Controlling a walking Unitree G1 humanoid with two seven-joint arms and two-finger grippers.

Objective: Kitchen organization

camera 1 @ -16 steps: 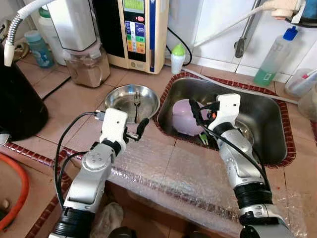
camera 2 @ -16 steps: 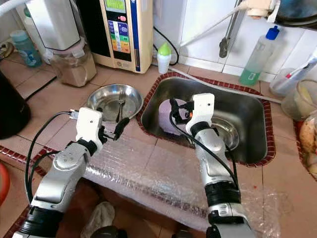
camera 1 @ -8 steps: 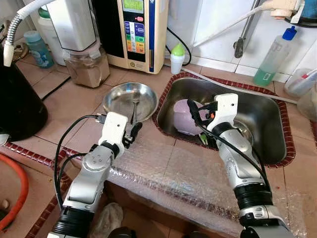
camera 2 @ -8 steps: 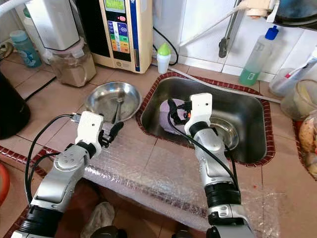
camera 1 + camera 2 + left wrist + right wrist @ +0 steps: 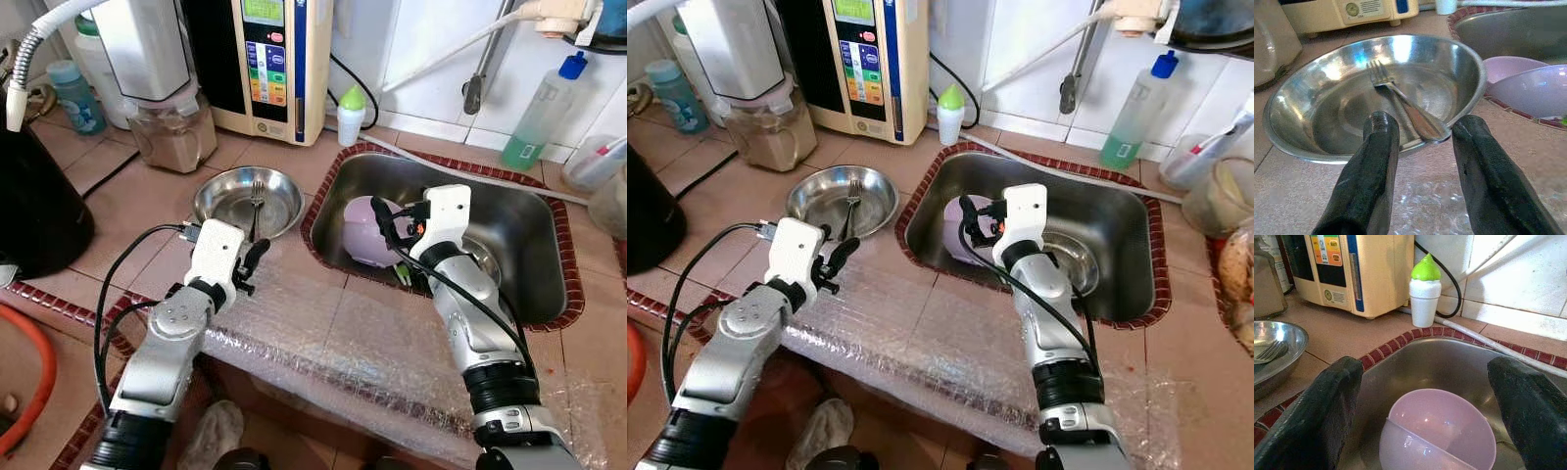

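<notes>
Fork lies in the steel bowl on the counter, handle toward the left gripper, whose fingers stand apart just short of the rim. Right gripper, spread wide, hovers over the sink's purple bowl.

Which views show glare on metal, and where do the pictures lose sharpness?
Left wrist view: bright glare on the steel bowl around the fork; the left gripper fingers are soft, close to the lens. Right wrist view: the right gripper fingers look blurred, the purple bowl fairly sharp. Left eye view: mild sheen on the sink wall.
</notes>
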